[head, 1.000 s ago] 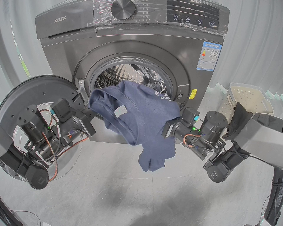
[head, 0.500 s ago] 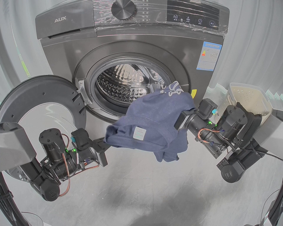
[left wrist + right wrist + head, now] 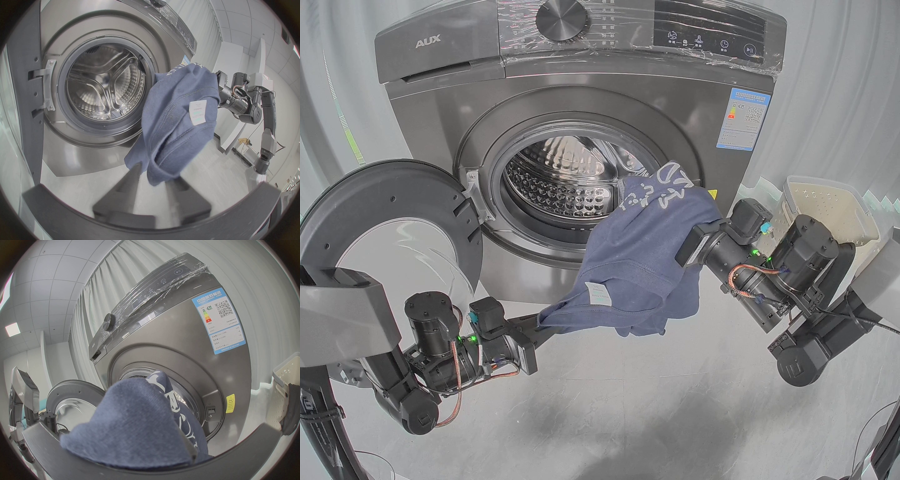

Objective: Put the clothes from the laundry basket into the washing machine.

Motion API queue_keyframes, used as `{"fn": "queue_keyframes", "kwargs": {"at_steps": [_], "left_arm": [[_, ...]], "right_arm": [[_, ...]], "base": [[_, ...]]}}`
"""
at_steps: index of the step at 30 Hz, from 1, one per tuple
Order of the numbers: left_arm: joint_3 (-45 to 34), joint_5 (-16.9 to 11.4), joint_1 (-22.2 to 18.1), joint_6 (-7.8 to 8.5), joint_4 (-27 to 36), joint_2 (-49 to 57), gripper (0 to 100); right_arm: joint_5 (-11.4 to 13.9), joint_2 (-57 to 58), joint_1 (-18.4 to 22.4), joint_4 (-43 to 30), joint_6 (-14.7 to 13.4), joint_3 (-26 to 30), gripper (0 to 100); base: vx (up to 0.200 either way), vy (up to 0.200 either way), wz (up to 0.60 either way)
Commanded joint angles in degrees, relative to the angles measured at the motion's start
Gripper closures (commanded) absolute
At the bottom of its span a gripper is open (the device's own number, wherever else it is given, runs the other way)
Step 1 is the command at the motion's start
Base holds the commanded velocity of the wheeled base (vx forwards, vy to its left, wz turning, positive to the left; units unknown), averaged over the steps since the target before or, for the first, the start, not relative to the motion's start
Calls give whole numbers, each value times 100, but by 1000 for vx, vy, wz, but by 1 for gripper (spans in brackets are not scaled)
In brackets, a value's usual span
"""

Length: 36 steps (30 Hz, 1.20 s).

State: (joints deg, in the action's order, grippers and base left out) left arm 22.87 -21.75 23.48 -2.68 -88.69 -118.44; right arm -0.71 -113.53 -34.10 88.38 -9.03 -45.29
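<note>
Head view: the navy shirt (image 3: pixel 640 250) hangs in the air before the washing machine (image 3: pixel 581 94), stretched between the two arms and outside the drum (image 3: pixel 562 178). Its upper edge, with white print, lies against the right rim of the round opening; its lower hem, with a white label (image 3: pixel 599 294), slopes down toward the left gripper (image 3: pixel 545 322). The left wrist view has that gripper's fingers (image 3: pixel 134 184) parting around a bunched fold of the hem. The right gripper (image 3: pixel 684 240) is higher, near the opening's right side, with the shirt draped over it, and grips the cloth. The machine's door (image 3: pixel 381 200) stands swung wide to the left. The laundry basket (image 3: pixel 831 209) sits on the floor right of the machine, a dark garment (image 3: pixel 292 408) over its rim
</note>
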Motion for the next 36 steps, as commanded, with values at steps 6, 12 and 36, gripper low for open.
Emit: {"fn": "queue_keyframes", "kwargs": {"at_steps": [6, 12, 36], "left_arm": [[-98, -22, 52, 13, 0, -3, 0], [-116, -5, 52, 22, 0, -3, 0], [385, 57, -36, 84, 0, 498, 0]], "right_arm": [[9, 42, 70, 4, -11, 2, 100], [9, 15, 87, 4, -20, -15, 100], [-158, -741, -800, -32, 60, -393, 100]], "base": [[0, 0, 0], [0, 0, 0], [0, 0, 0]]}}
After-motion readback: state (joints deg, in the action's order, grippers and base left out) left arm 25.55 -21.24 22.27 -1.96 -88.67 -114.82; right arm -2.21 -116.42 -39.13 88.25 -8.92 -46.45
